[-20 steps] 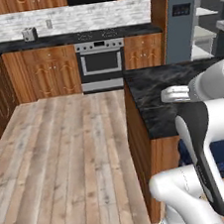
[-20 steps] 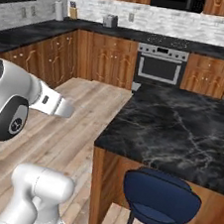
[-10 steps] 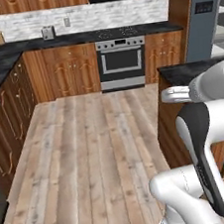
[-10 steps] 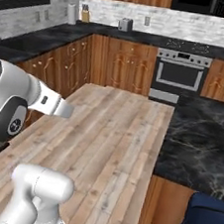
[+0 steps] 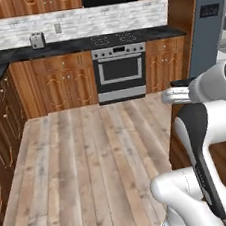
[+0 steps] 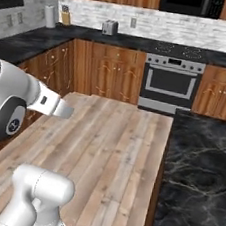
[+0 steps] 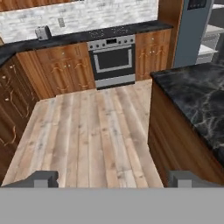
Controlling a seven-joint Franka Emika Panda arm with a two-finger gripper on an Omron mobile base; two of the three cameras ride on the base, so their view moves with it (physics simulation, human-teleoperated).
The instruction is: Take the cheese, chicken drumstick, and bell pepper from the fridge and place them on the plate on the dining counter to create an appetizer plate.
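Here the gripper [image 7: 112, 179] hangs over the plank floor [image 7: 87, 131], its two dark fingertips [image 7: 41, 178] spread wide with nothing between them. Just to its right lies the corner of the dining counter [image 7: 197, 96], black marble on a wooden base. Farther back stands a steel oven [image 7: 113, 61] among wooden cabinets, a toaster [image 7: 42, 32] on the worktop. The slate-grey fridge [image 7: 192, 30] stands at far right, white shelves showing beside it.
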